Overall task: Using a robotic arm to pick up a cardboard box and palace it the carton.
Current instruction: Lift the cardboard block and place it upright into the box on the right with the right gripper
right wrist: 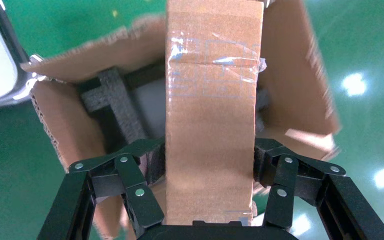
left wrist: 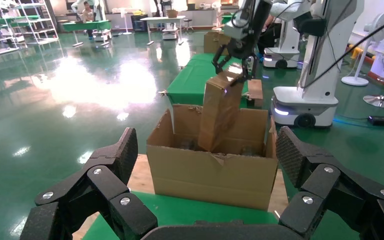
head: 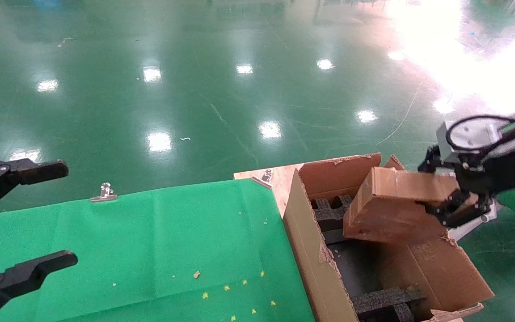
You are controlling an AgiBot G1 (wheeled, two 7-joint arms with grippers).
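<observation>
Readable text: I can make out none in any view.
Cardboard box (right wrist: 211,115): I see clear tape with faint bluish marks, nothing I can read.

floor (head: 195,89): glossy green, mirroring ceiling lamps as bright spots
glare (left wrist: 95,82): broad white patch on the floor
shelving (left wrist: 17,22): metal racks at the far side
fan (left wrist: 367,47): white, standing on a pedestal
</observation>
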